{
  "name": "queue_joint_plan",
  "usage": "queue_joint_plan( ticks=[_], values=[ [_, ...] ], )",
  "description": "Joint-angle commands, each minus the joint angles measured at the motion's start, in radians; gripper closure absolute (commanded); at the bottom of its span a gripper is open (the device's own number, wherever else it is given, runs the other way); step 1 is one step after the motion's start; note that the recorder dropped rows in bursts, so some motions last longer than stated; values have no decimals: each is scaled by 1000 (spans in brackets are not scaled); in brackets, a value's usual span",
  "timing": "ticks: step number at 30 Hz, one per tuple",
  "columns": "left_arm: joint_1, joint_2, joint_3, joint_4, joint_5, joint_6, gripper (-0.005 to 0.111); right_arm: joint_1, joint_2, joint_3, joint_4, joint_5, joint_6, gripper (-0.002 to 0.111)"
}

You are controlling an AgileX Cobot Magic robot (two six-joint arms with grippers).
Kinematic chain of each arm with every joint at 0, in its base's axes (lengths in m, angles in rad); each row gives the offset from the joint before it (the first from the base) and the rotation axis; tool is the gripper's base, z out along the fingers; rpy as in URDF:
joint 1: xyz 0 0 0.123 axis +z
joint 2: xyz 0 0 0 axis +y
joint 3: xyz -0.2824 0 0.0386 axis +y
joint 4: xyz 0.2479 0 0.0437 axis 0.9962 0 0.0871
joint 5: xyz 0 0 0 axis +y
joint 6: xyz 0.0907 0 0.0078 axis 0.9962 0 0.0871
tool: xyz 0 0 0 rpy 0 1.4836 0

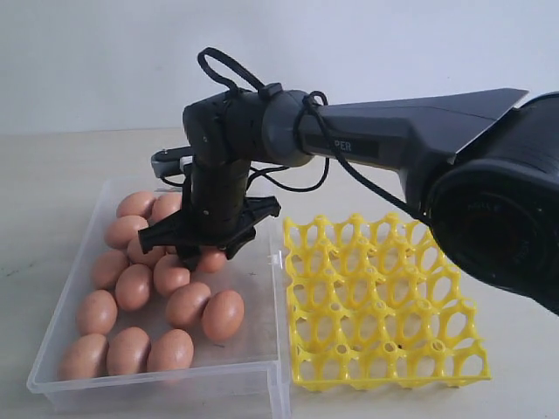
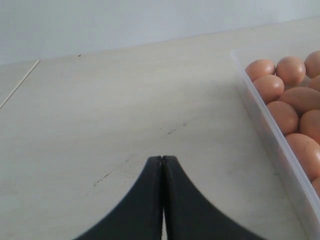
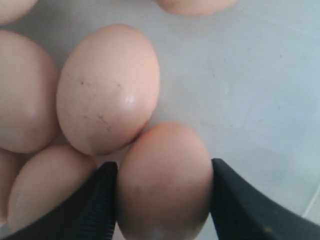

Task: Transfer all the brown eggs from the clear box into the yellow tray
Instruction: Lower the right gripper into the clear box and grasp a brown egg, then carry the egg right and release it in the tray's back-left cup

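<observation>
Several brown eggs [image 1: 133, 286] lie crowded in the clear box [image 1: 258, 307] at the left of the exterior view. My right gripper [image 1: 203, 251] reaches down into the box, and its two fingers press the sides of one brown egg [image 3: 165, 180], low among the others. That egg touches a neighbouring egg [image 3: 107, 87]. The yellow tray [image 1: 377, 298] stands right of the box, and no egg shows in its cups. My left gripper [image 2: 162, 159] is shut on nothing over bare table, beside the box wall [image 2: 270, 140], with eggs [image 2: 282, 82] beyond it.
The right arm's thick dark body [image 1: 489, 201] hangs over the back right of the tray. A cable [image 1: 229, 70] loops above the wrist. The pale tabletop [image 2: 100, 110] spreads left of the box.
</observation>
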Motion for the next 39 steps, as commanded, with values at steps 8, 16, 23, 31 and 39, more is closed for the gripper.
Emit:
queue_joint_plan(
  ticks=[8,16,23,31,39],
  values=[
    [-6,-6,-4,-2,-9,-5,107,-2,-117,32,-91,-138,-63,108],
    [-6,-6,-4,-2,-9,-5,107,-35,-420,473,-134,-699,-125,108],
    [-6,-6,-4,-2,-9,-5,107,-117,-645,893,-95,-1082,-244,108],
    [-6,-6,-4,-2,-9,-5,107,-165,-714,1168,158,-1341,-737,108],
    [-6,-6,-4,-2,-9,-5,107,-165,-722,1345,158,-1543,-815,108]
  ],
)
